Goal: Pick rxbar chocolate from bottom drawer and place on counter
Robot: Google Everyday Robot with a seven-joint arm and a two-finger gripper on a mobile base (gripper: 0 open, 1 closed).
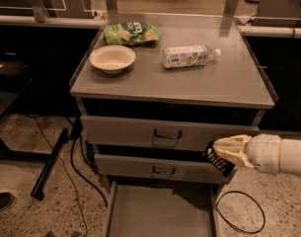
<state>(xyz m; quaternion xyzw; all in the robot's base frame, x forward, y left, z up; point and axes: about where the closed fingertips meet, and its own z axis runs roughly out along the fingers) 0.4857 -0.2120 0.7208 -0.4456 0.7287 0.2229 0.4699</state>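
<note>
My gripper (pixel 224 153) reaches in from the right edge at the height of the middle drawer. Its cream fingers (pixel 234 148) are shut on the rxbar chocolate (pixel 218 160), a small black wrapper with white lettering that hangs tilted below the fingertips. The bar is held in the air above the right rear corner of the open bottom drawer (pixel 160 211), whose visible flat floor is bare. The counter (pixel 204 83) lies above and to the left of my gripper.
On the counter sit a green snack bag (pixel 131 32) at the back left, a cream bowl (pixel 112 59) in front of it, and a clear plastic bottle (pixel 189 56) lying on its side. Two upper drawers (pixel 167 135) are closed. A black cable loop (pixel 241 212) lies on the floor at right.
</note>
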